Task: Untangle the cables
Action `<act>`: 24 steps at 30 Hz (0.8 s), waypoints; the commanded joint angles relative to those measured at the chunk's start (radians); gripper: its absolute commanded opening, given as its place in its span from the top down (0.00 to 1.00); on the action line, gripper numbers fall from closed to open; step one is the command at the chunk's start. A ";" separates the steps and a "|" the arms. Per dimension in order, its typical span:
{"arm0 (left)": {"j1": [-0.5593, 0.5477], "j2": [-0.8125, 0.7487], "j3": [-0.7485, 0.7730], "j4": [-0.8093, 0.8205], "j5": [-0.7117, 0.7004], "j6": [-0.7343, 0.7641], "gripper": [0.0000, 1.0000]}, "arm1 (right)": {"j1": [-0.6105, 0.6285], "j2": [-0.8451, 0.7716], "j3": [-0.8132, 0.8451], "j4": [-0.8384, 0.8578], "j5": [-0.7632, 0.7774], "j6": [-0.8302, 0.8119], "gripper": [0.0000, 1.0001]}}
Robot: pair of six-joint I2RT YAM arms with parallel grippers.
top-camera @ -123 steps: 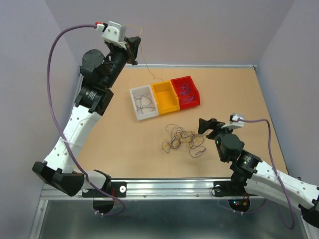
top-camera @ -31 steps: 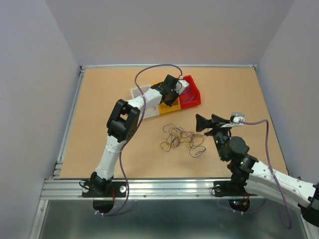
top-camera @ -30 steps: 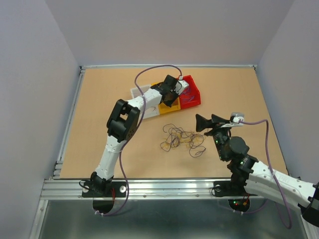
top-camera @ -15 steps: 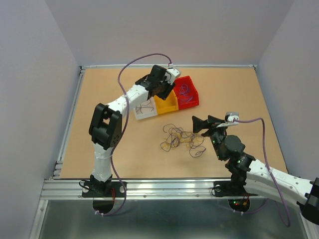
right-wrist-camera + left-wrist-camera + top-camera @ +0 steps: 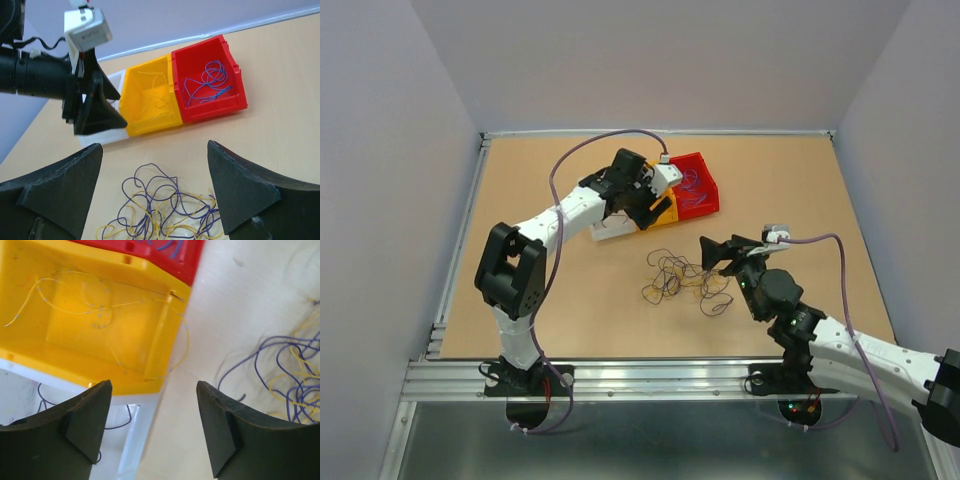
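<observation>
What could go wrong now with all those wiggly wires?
One yellow wire droops over the wall of the yellow bin. The open left pincer just above might snag it and pull it out. The tangle mixes purple and yellow loops, so the open right pincer might grab several at once and lift the whole clump.

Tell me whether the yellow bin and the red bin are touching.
Touching. The right wrist view shows the yellow bin and red bin with side walls pressed together.

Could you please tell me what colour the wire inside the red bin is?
The wire in the red bin is purple-blue, clearest in the right wrist view.
</observation>
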 commanded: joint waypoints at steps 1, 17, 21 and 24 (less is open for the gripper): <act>-0.047 -0.108 -0.048 -0.009 0.037 0.108 0.15 | 0.000 -0.036 0.007 0.027 0.001 0.002 0.10; -0.118 -0.018 -0.067 0.137 -0.212 0.080 0.28 | 0.000 -0.047 0.008 0.018 -0.010 0.002 0.10; -0.118 0.017 -0.042 0.122 -0.206 0.080 0.29 | 0.000 -0.053 0.008 0.018 -0.011 0.004 0.10; -0.116 0.039 -0.035 0.119 -0.200 0.083 0.29 | 0.001 -0.061 0.007 0.017 -0.010 0.004 0.10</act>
